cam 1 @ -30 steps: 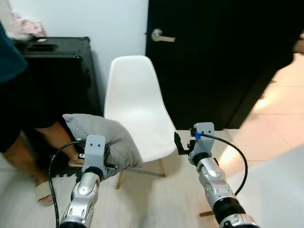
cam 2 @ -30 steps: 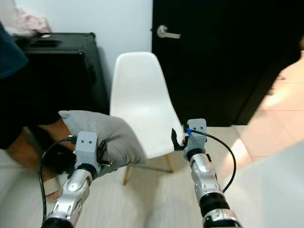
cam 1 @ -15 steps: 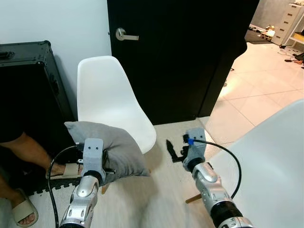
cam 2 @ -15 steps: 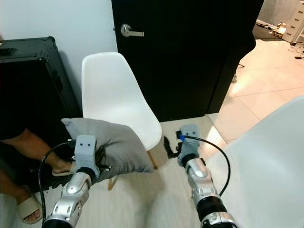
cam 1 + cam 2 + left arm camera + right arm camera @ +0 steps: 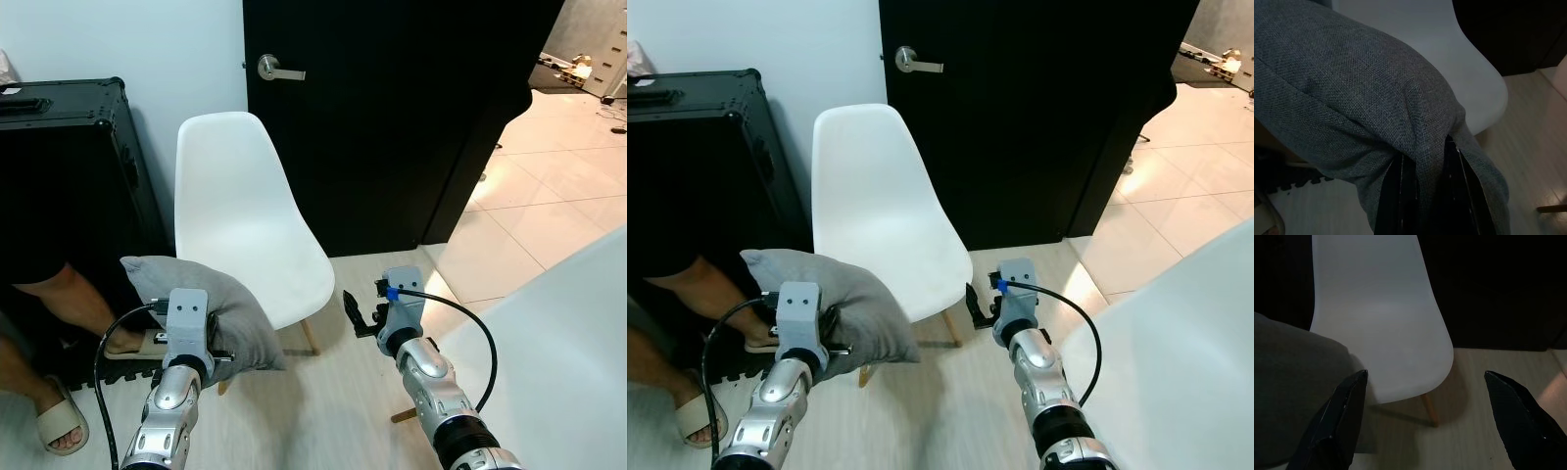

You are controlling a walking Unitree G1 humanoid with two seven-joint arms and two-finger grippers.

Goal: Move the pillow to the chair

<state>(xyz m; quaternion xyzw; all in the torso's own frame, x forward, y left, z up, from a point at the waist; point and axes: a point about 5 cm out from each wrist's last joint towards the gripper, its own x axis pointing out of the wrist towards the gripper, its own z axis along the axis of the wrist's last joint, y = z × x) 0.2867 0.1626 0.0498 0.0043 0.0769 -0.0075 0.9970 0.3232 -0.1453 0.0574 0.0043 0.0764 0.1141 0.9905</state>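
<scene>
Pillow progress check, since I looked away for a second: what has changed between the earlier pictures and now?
Mostly the camera turned, so the chair and door shifted in view. The left gripper stays shut on the pillow, carried beside the seat's front edge, not yet on it. The right gripper stays open and empty, right of the seat. A person's legs remain at left.

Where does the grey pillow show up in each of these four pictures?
Left eye view: pillow low on the left, held by the left gripper.
Right eye view: pillow low on the left, in front of the chair's seat.
Left wrist view: pillow covers most of the picture, pinched between the fingers.
Right wrist view: pillow in the lower left corner.
Shared landmark: the white chair.
</scene>
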